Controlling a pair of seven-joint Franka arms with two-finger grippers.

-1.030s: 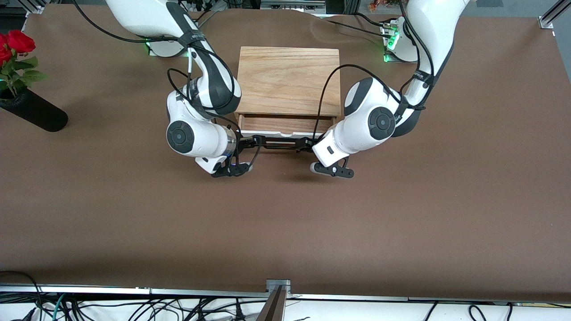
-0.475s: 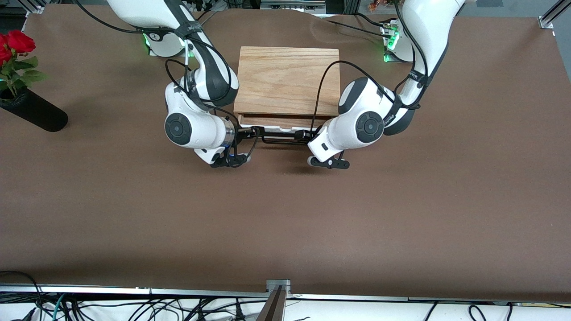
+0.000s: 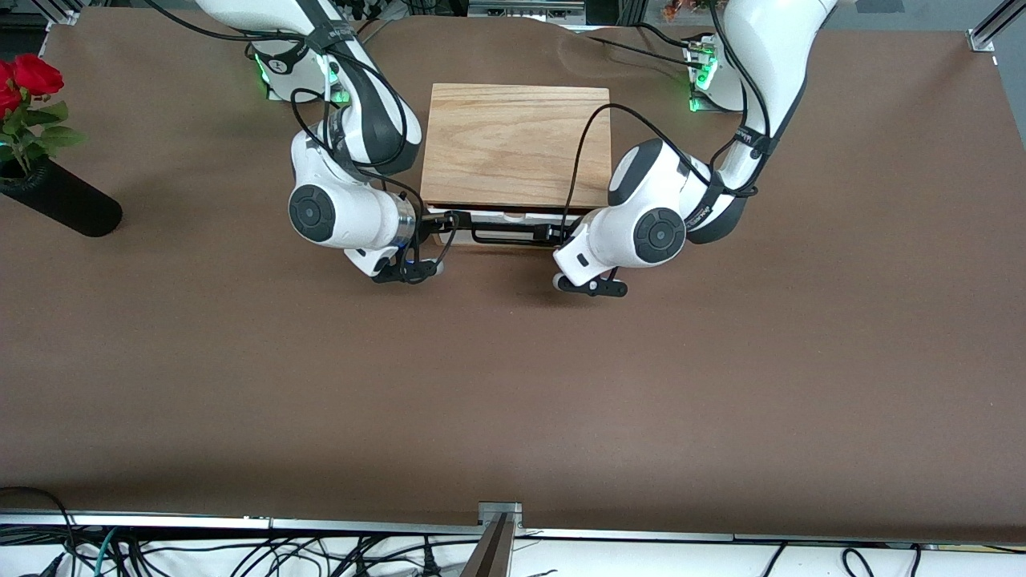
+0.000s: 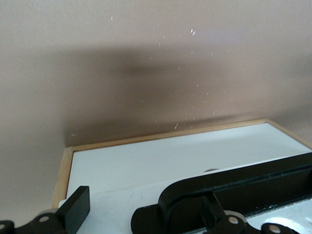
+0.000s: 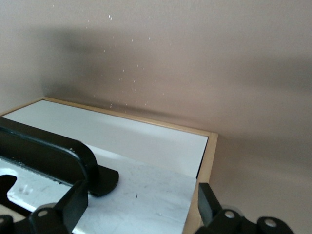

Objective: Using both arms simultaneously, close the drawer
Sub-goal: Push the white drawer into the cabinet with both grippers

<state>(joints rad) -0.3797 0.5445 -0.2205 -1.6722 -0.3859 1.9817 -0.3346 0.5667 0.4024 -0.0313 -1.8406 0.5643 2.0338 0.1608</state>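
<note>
The drawer (image 3: 513,215) is pushed almost fully into the wooden box casing (image 3: 513,136); only a thin white strip and its black bar handle (image 3: 513,234) stick out. My left gripper (image 3: 559,234) is at the handle's end toward the left arm's side, my right gripper (image 3: 443,224) at the other end. In the left wrist view the left gripper (image 4: 146,214) is open, one finger on each side of the handle's end (image 4: 243,187) against the drawer front (image 4: 117,202). In the right wrist view the right gripper (image 5: 140,204) is open against the drawer front (image 5: 146,190), by the handle (image 5: 44,151).
A plain white handle-less panel (image 4: 170,156) sits below the drawer front, also seen in the right wrist view (image 5: 122,134). A black vase with red roses (image 3: 60,204) stands at the right arm's end of the brown table (image 3: 513,385).
Both grippers have moved toward the casing together, and the drawer has slid in; the open wooden inside seen earlier is now hidden.
</note>
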